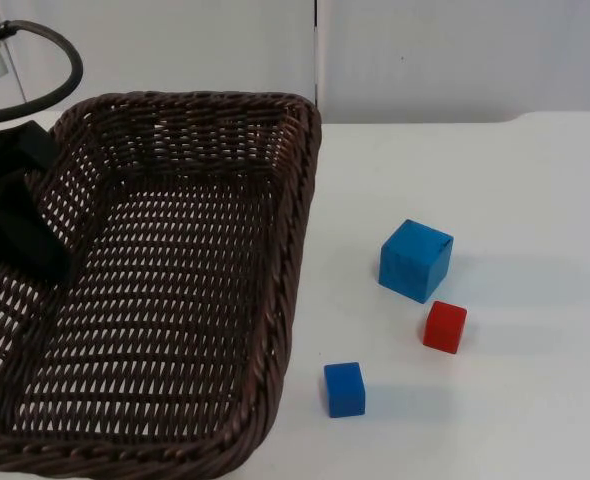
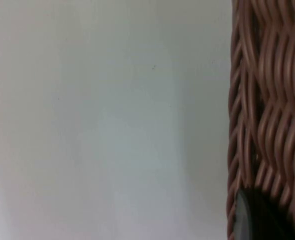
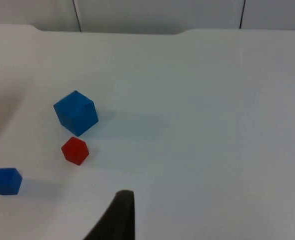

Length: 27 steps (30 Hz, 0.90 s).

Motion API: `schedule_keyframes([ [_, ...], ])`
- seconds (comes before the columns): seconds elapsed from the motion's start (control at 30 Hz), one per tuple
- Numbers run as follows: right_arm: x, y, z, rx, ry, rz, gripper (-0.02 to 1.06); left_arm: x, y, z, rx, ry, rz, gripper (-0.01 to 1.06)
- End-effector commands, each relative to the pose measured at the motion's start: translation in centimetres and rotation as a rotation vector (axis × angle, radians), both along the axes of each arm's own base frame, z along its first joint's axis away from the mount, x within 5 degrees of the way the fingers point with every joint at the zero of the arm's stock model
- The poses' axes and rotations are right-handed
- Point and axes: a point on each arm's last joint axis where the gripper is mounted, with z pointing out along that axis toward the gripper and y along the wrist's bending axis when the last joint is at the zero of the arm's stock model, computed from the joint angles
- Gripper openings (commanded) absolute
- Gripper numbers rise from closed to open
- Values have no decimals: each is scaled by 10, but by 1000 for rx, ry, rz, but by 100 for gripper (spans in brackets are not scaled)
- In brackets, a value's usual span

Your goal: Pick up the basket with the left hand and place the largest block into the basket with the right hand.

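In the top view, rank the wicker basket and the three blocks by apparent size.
1. Dark brown wicker basket, by far.
2. Large blue cube.
3. Small blue cube and small red cube: these look alike, so no ranking.

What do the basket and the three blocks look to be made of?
Basket: dark brown woven wicker or rattan-like strands, slightly glossy weave. Large blue block, red block and small blue block: solid-coloured cubes with a matte, even finish, possibly painted wood or foam; cannot tell which.
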Motion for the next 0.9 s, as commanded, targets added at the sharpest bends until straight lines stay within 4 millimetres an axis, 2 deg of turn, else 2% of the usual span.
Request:
schedule_keyframes([
  [0.0, 8, 1, 10, 10, -19, -4, 105, -1, -2, 6, -24, -10, 1, 0],
  [0.1, 19, 2, 19, 10, -3, -6, 105, -1, -2, 6, -24, -10, 1, 0],
  [0.2, 41, 3, 30, 6, 44, -9, 105, -1, -3, 6, -25, -10, 3, 0],
  [0.23, 41, 3, 30, 6, 44, -9, 105, -1, -3, 6, -25, -10, 3, 0],
  [0.4, 78, 5, 47, -26, 114, 3, 105, -1, -3, 6, -25, -10, 3, 0],
  [0.43, 78, 5, 47, -26, 114, 3, 105, -1, -3, 6, -25, -10, 3, 0],
  [0.53, 103, 7, 53, -32, 174, 5, 105, -1, -3, 6, -25, -10, 3, 0],
  [0.57, 103, 7, 53, -32, 174, 5, 105, -1, -3, 6, -25, -10, 3, 0],
  [0.6, 115, 8, 57, -32, 204, 6, 105, -1, -3, 6, -25, -10, 3, 0],
  [0.73, 146, 10, 63, -36, 265, 7, 105, -1, -3, 6, -26, -5, -2, 0],
  [0.8, 150, 10, 63, -36, 271, 7, 105, -2, -3, 6, -27, -4, -3, 0],
  [0.87, 163, 11, 64, -38, 294, 7, 105, -2, -3, 6, -27, -4, -3, 0],
])
